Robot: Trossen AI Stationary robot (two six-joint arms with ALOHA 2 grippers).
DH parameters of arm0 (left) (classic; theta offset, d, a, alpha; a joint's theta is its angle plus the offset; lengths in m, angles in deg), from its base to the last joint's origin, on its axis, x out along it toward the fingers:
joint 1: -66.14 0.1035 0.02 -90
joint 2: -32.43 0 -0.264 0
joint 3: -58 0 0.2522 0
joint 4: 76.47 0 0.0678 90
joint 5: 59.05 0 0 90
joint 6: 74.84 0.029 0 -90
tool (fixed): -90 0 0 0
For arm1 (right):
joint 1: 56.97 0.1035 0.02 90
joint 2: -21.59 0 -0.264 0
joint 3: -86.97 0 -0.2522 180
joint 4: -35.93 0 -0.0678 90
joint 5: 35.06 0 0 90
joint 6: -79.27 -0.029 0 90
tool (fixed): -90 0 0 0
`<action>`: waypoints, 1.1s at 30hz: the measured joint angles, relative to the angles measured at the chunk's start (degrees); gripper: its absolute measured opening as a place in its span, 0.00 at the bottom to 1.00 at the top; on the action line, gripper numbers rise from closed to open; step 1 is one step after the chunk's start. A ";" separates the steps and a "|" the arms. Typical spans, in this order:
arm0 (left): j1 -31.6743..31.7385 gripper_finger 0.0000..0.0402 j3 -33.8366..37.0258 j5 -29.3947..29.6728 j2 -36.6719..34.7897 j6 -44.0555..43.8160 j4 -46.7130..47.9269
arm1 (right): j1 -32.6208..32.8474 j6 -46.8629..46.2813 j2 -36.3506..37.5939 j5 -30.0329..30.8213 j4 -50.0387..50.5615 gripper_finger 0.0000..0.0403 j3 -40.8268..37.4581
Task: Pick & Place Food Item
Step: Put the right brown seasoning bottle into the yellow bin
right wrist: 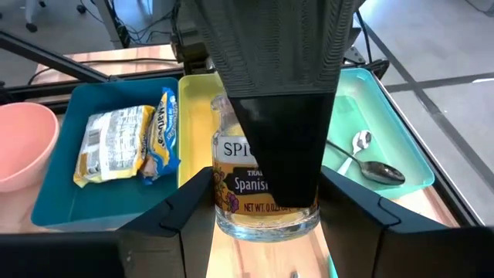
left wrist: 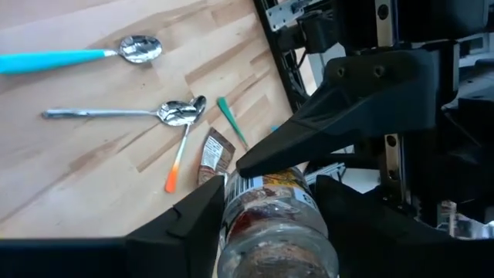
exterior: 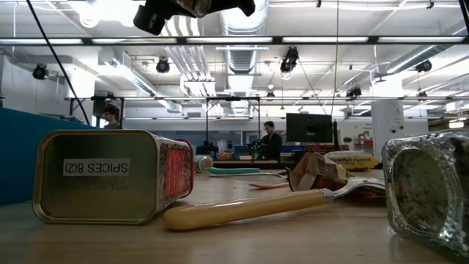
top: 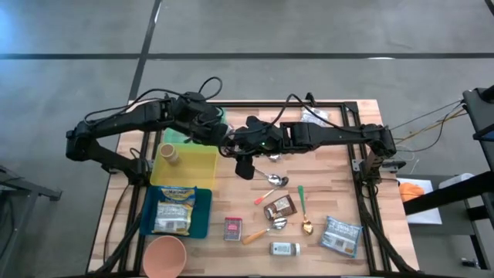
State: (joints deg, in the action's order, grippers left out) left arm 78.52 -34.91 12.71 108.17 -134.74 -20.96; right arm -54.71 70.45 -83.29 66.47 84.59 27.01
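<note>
Taking the desk [top: 332, 166] as a clock face seen from above, with 6 at the near edge:

- **Near edge:** A pink bowl [top: 164, 256] sits at 7 o'clock. A small glass shaker [top: 285, 249] lies on its side at 6, and a silver-blue packet [top: 340, 234] lies at 5.
- **Just beyond:** A red spice tin [top: 233, 228] lies beside a pale-handled spoon [top: 258, 234]. At 8 o'clock a blue tray [top: 202, 220] holds a snack bag [top: 171, 212].
- **Toward the middle:** There is a brown sachet [top: 280, 207] here, with a green-handled spoon [top: 302, 207] on its 3 o'clock side. An orange-handled spoon [top: 265, 194] and an all-metal spoon [top: 276, 181] lie a little farther in.
- **At 9 o'clock:** A yellow tray [top: 197, 166] carries a tan cup [top: 168, 153].

The spice jar [right wrist: 235, 189] is in the air above the desk's centre, just off the yellow tray's 3 o'clock edge. Both arms meet at it. The right gripper [right wrist: 266, 181] reaches in from 3 o'clock, and its jaws are clamped on the jar's lower body, one on each side of the label. The left gripper [left wrist: 270, 189] reaches in from 10 o'clock, and its jaws flank the same jar. I cannot tell whether they press the glass or stop just short of it.

Farther off, at 11 o'clock, a teal tray [right wrist: 363, 100] holds two spoons [right wrist: 370, 166].
</note>
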 joint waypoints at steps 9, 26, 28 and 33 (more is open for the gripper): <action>-0.06 0.73 0.00 -2.78 0.00 -1.63 -0.29 | -0.17 0.02 0.20 0.74 -0.59 0.46 0.00; -0.06 0.47 0.07 -2.77 0.00 -0.33 0.25 | 0.09 1.33 0.37 0.46 -0.33 0.46 0.00; -0.06 0.46 0.07 -2.77 0.00 -0.31 0.27 | 0.17 1.36 0.37 0.44 -0.32 0.46 0.00; -0.06 0.46 0.07 -2.79 0.00 0.10 0.25 | 0.17 1.51 0.37 0.42 -0.32 0.46 0.00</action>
State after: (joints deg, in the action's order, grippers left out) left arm 78.46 -34.85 9.91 108.17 -134.64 -20.72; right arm -54.53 71.96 -82.92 66.88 84.26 27.01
